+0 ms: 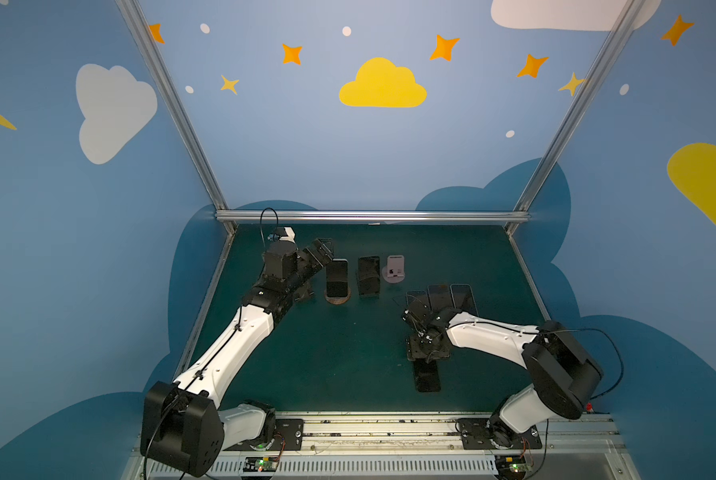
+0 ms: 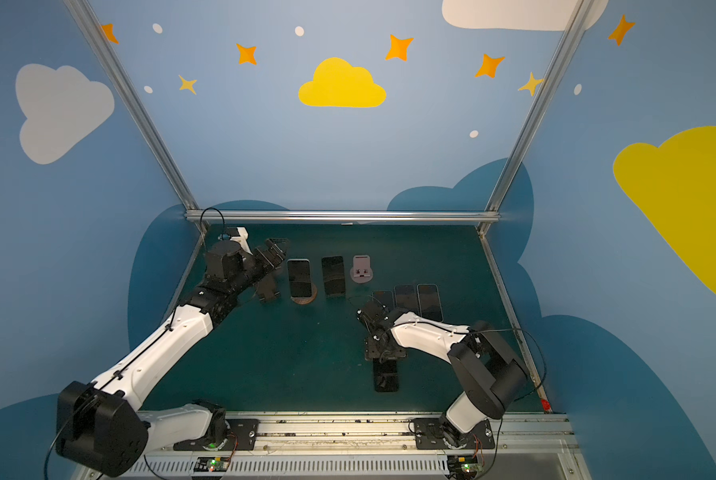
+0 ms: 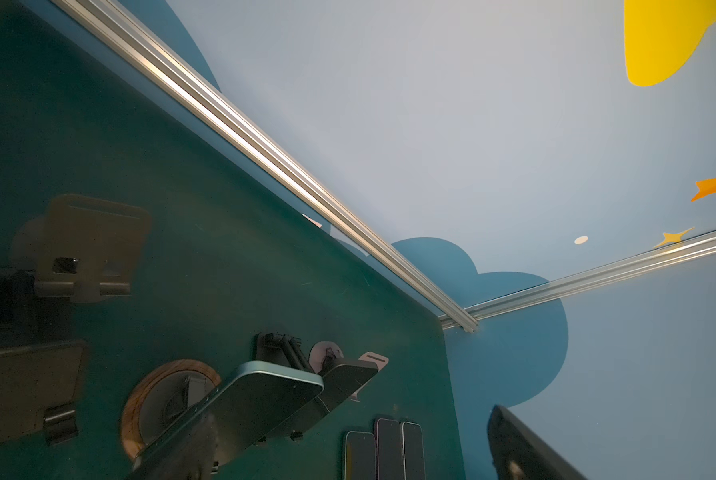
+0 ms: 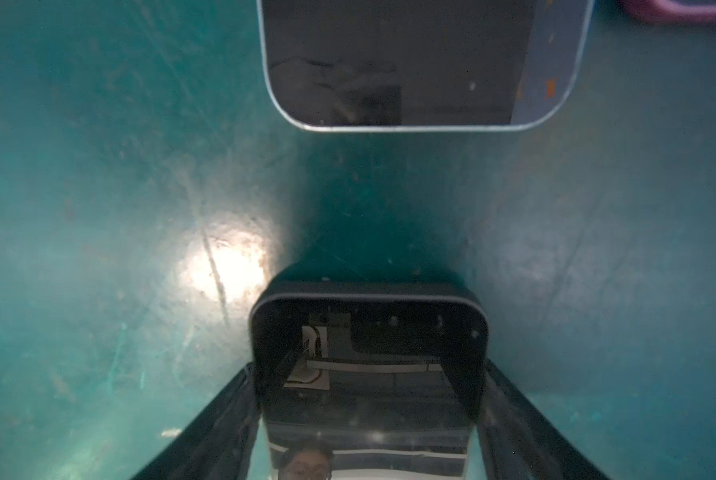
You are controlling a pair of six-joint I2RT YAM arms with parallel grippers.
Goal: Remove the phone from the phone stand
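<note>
Presently the left tool (image 1: 322,249) hangs open, empty. The right tool (image 4: 369,374) straddles a flat dark phone (image 4: 369,328); grip unclear.

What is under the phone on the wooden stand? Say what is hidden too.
Under the phone a round wooden base shows, with a dark prop on it. The phone covers where it rests.

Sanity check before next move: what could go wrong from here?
1. Right pincer straddles the black phone lying flat on the green table; lifting off could drag it toward the silver-edged phone nearby.
2. Open left pincer sits beside the blue-edged phone on its round wooden stand; a skewed grab may tip both.
</note>
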